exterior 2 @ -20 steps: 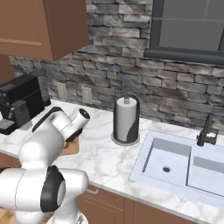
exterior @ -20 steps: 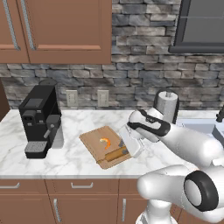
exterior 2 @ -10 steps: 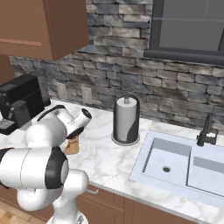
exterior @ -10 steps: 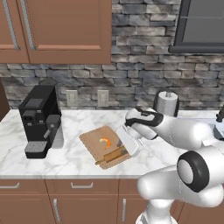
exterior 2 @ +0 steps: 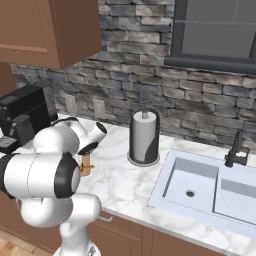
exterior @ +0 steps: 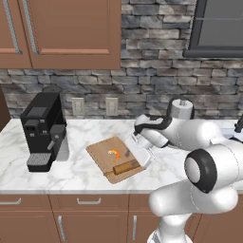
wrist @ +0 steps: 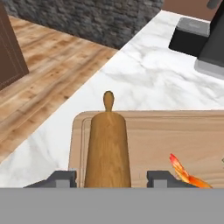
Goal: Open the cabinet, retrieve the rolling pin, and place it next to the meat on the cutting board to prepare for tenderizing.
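In the hand view, the cutting board (wrist: 148,140) spans the lower frame on the marble surface (wrist: 144,78), and the rolling pin (wrist: 107,146) lies along its left side, between the parted jaws of the gripper (wrist: 109,178), which stand clear of its sides. At the lower right, the meat (wrist: 186,173) lies close beside the pin. The likely risk is the round pin rolling off the near board edge or onto the meat if a fingertip (wrist: 162,178) brushes it as the gripper lifts away.
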